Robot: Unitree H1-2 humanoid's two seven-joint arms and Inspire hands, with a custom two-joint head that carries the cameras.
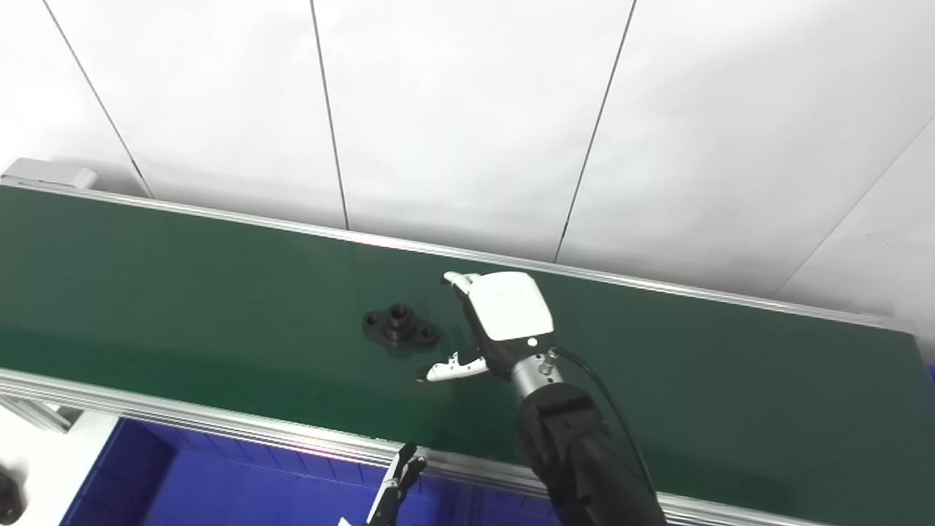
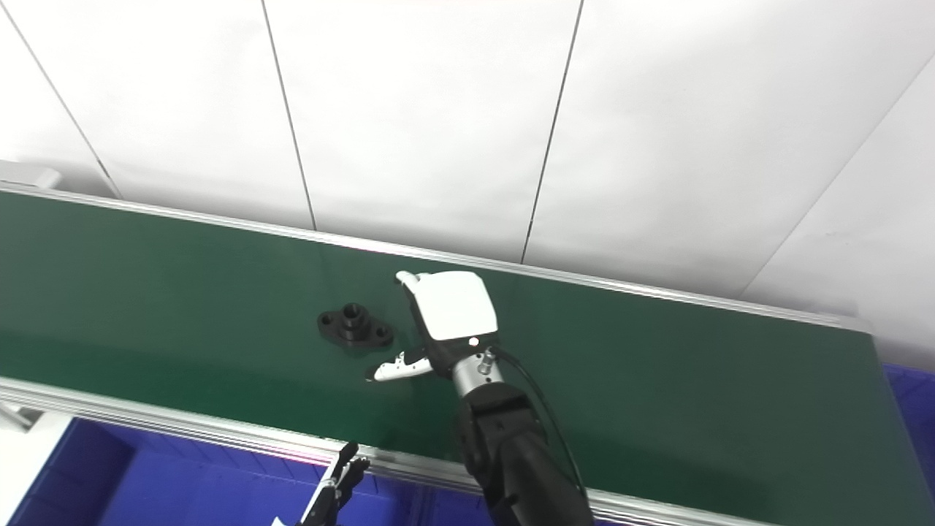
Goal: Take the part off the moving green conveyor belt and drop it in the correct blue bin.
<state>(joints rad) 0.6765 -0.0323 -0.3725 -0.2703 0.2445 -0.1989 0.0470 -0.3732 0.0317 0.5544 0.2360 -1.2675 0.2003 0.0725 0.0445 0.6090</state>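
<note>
Part: listed first as our task item, though smallest in size. We now go largest to smallest.

Wall: white panels with thin dark seams, behind everything.

Belt: green, with metal rails along both long edges, running slantwise across both views.

Bin: blue, below the belt's near rail; we see only part of it.

Right hand: white shell on a dark arm, over the belt just right of the part, not touching it. Our fingers are spread, thumb stretched toward the near rail; nothing held.

Left hand: only dark fingertips at the bottom edge; we cannot tell their state.

Part: black, flat flange with a raised hub, lying mid-belt.
</note>
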